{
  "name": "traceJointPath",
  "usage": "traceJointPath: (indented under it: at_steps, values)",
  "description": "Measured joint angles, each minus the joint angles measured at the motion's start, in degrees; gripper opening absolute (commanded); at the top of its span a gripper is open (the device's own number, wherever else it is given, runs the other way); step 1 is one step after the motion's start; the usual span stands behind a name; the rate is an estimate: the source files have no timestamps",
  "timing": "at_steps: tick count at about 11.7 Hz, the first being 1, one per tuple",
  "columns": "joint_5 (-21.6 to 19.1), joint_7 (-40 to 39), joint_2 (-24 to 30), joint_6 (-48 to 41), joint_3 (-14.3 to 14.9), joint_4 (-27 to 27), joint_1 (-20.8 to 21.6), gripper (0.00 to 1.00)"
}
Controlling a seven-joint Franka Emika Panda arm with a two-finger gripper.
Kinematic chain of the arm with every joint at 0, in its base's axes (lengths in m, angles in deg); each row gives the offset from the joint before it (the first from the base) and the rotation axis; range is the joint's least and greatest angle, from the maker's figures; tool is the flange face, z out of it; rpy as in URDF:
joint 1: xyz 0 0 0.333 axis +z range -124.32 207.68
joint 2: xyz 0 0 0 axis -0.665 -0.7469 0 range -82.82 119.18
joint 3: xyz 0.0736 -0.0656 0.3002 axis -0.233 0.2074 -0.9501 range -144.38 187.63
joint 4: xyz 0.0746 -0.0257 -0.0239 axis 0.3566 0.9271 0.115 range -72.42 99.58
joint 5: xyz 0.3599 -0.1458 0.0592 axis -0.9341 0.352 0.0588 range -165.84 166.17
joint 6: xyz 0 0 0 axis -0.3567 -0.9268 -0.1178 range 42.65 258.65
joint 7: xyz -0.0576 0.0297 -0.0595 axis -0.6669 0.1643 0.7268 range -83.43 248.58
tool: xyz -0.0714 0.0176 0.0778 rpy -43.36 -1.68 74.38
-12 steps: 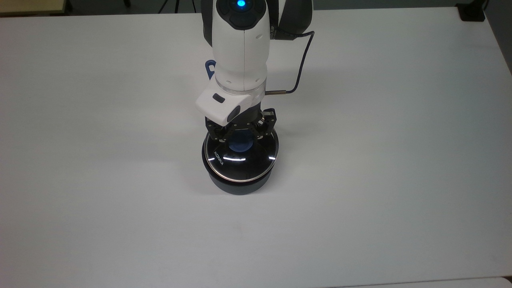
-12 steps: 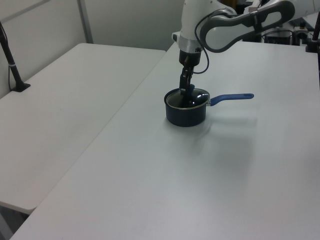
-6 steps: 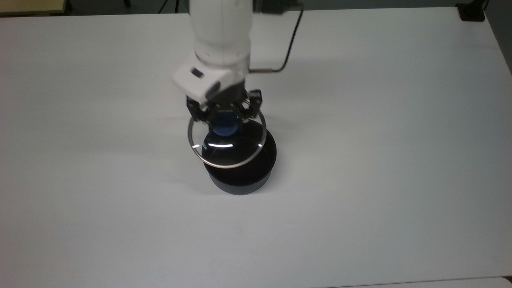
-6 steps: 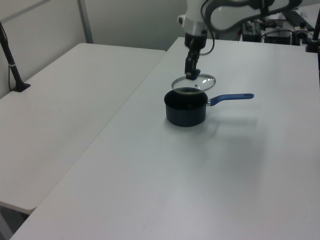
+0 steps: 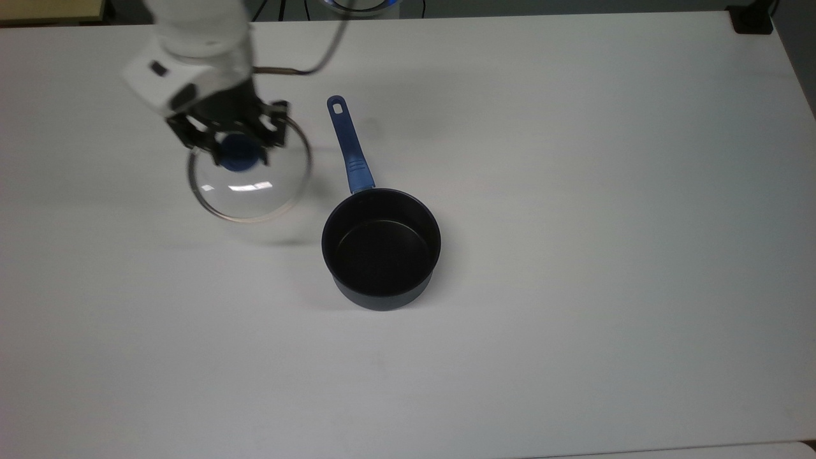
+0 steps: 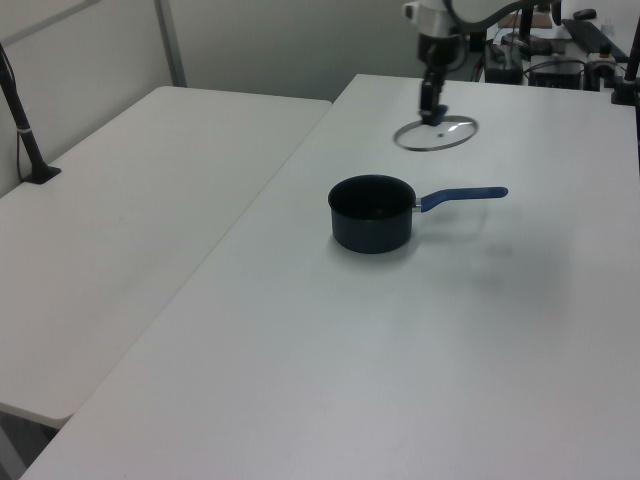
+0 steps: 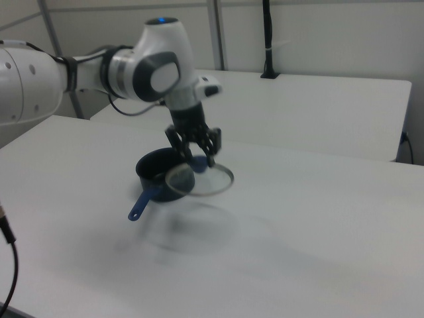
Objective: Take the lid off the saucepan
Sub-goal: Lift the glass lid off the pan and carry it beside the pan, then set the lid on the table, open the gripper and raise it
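The dark navy saucepan (image 5: pixel 381 247) stands uncovered on the white table (image 5: pixel 574 255), its black inside showing and its long blue handle (image 5: pixel 348 145) pointing toward the top view's upper edge. The glass lid (image 5: pixel 250 182) with steel rim hangs in the air at the top view's left of the pan, well clear of it. My gripper (image 5: pixel 238 150) is shut on the lid's blue knob. In the left view the saucepan (image 6: pixel 371 213) sits mid-table and the lid (image 6: pixel 436 134) floats behind it under the gripper (image 6: pixel 432 113). In the right view the gripper (image 7: pixel 197 159) holds the lid (image 7: pixel 200 181) in front of the saucepan (image 7: pixel 155 170).
A second white table (image 6: pixel 130 200) adjoins at the left view's left, with a black post (image 6: pixel 25 130) clamped to it. A black clamp (image 5: pixel 752 19) sits at the table's corner in the top view's upper right. The arm's cable (image 5: pixel 319 54) trails near the handle.
The lid has been lifted off the saucepan and carried, still gripped by its knob, toward the top view's left and upper side. The saucepan stayed put, its handle now uncovered.
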Motion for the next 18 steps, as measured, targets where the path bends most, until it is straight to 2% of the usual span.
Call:
traceJointPath:
  at_steps: [2, 5, 6, 7, 8, 9, 10, 12, 15, 18]
  values:
    - [0.12, -3.31, 1.75, 0.99, 0.02, 6.23, -2.82, 0.44]
    - [1.91, -3.46, 1.74, 10.34, -0.23, 16.59, -2.65, 0.44]
    - [1.96, -3.46, 1.66, 11.78, -0.27, 18.35, -2.42, 0.46]
    - [2.02, -3.45, 1.67, 12.06, -0.27, 19.05, -2.24, 0.53]
    - [2.04, -3.45, 1.65, 12.06, -0.28, 19.11, -2.21, 0.56]
    - [2.04, -3.45, 1.47, 12.06, -0.28, 19.22, -2.19, 0.75]
    - [2.05, -3.43, 1.03, 12.06, -0.28, 19.36, -2.19, 0.76]
    - [2.24, -3.27, 0.21, 12.05, -0.38, 19.56, -2.13, 1.00]
    - [2.24, -3.12, -0.39, 10.88, -0.39, 17.89, -2.13, 1.00]
    - [2.24, -2.98, 2.43, 3.45, -0.44, 10.28, -1.77, 1.00]
